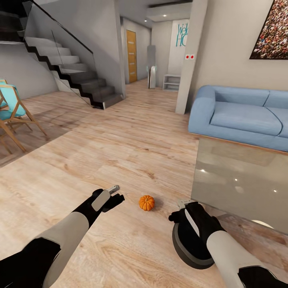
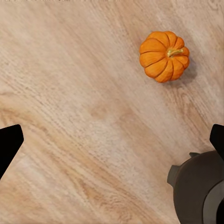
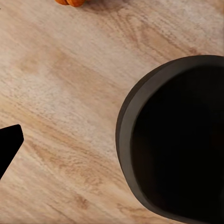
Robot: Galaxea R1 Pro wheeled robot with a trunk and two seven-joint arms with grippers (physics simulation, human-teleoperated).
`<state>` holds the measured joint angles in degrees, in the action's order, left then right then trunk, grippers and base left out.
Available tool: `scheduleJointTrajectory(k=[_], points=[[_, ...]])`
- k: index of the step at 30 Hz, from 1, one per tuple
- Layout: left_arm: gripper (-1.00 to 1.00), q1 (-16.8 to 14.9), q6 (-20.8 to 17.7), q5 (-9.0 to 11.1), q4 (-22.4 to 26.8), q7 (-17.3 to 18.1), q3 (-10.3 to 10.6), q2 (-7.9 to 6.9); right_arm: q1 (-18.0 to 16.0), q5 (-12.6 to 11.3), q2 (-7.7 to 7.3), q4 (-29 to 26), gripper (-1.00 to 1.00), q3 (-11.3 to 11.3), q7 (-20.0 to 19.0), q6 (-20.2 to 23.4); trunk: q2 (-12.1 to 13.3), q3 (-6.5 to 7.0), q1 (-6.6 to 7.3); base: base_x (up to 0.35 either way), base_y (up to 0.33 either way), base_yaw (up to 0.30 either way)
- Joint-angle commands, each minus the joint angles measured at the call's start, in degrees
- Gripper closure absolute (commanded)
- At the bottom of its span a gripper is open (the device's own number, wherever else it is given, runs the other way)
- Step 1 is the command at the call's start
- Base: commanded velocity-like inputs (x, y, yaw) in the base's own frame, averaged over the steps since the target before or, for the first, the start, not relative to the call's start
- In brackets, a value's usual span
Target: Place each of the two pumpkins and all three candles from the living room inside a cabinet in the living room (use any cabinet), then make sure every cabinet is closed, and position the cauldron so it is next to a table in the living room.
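The left gripper (image 1: 117,192), spread wide and empty, is hovering beside the pumpkin (image 1: 147,203) sitting stem-up on open floor (image 1: 120,140), so it is not squarely over the ribs, while the right gripper (image 1: 182,205), whose opening I cannot tell, is poised over the upright cauldron (image 1: 188,245) near the table (image 1: 240,176) corner.

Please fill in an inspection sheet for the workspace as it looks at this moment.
Surface: bare wood floor.
Job's things: pumpkin upright on the floor; cauldron on the floor under the right arm, beside the glass table.
Clutter: nothing seen.
Grippers: left gripper open and empty, beside the pumpkin; right gripper above the cauldron, its state cannot be told.
Cables: nothing seen.
Surroundings: blue sofa, staircase, teal chair.
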<state>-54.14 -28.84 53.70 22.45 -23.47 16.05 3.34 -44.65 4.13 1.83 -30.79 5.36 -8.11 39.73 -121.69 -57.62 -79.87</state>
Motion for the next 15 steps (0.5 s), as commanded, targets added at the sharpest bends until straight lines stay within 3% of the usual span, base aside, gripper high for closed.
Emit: scheduleJointTrajectory(k=[1, 5, 10, 15], points=[[-1.00, 0.0, 0.0, 0.0, 0.0, 0.0, 0.0, 0.00, 0.0, 0.0, 0.01, 0.0, -1.00, 0.0, 0.0, 0.0, 0.0, 0.00, 0.00, 0.000, 0.000, 0.000], [-1.00, 0.0, 0.0, 0.0, -0.2, 0.0, 0.0, -0.10, 0.0, 0.0, 0.12, 0.1, -1.00, -0.1, 0.0, 0.0, 0.8, 0.36, 0.44, 0.000, 0.000, 0.000], [-1.00, 0.0, -0.2, 0.3, -0.4, 0.0, -0.1, -2.11, 0.1, 0.0, 0.35, 0.5, -1.00, 0.3, 0.0, 0.0, 2.8, 1.26, 1.54, 0.000, 0.000, 0.000], [-1.00, 0.4, -0.6, 0.4, -2.4, 0.0, 0.0, -4.85, 0.2, 0.3, 0.54, 0.7, -1.00, 5.4, -0.1, -0.1, 4.8, 2.15, 2.64, 0.000, 0.000, 0.000]])
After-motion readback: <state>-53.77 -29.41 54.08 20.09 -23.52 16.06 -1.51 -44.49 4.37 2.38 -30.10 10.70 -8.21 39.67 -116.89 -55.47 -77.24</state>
